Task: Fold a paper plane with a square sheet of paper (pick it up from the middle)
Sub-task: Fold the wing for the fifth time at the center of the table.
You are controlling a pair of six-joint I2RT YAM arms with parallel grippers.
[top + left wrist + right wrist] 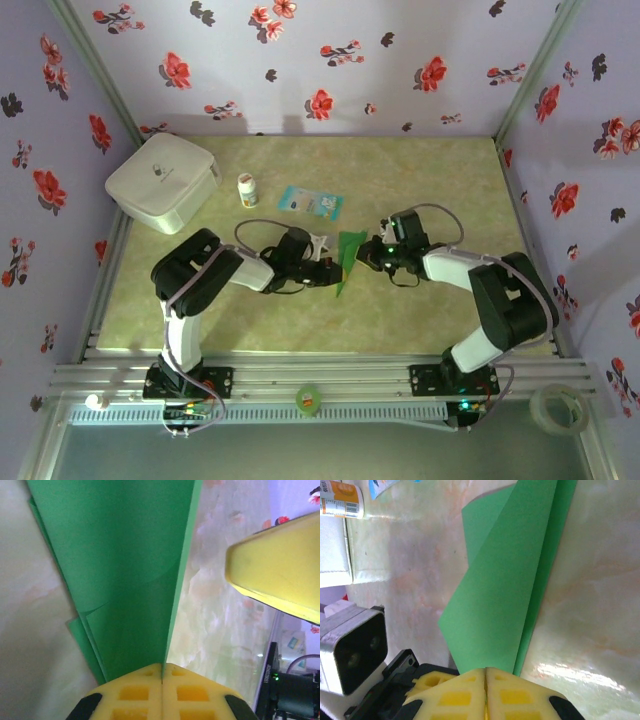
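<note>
The green paper (349, 258) is folded into a slim pointed shape with layered flaps and is held just above the middle of the table. My left gripper (326, 268) is shut on it from the left. In the left wrist view, one paper (125, 570) edge runs straight into the seam of the closed left gripper (162, 669). My right gripper (368, 254) is shut on nothing, just to the right of it. The right wrist view has the paper (510, 590) layers fanning out beyond the closed right gripper (486, 672). A yellow finger (277, 570) of the right gripper hangs close by.
At the back left stand a white box (163, 182) and a small bottle (247, 190). A blue-and-white packet (311, 202) lies just behind the grippers. A roll of tape (557, 408) lies by the front rail on the right. The left arm's camera housing (352, 650) sits close to the right gripper.
</note>
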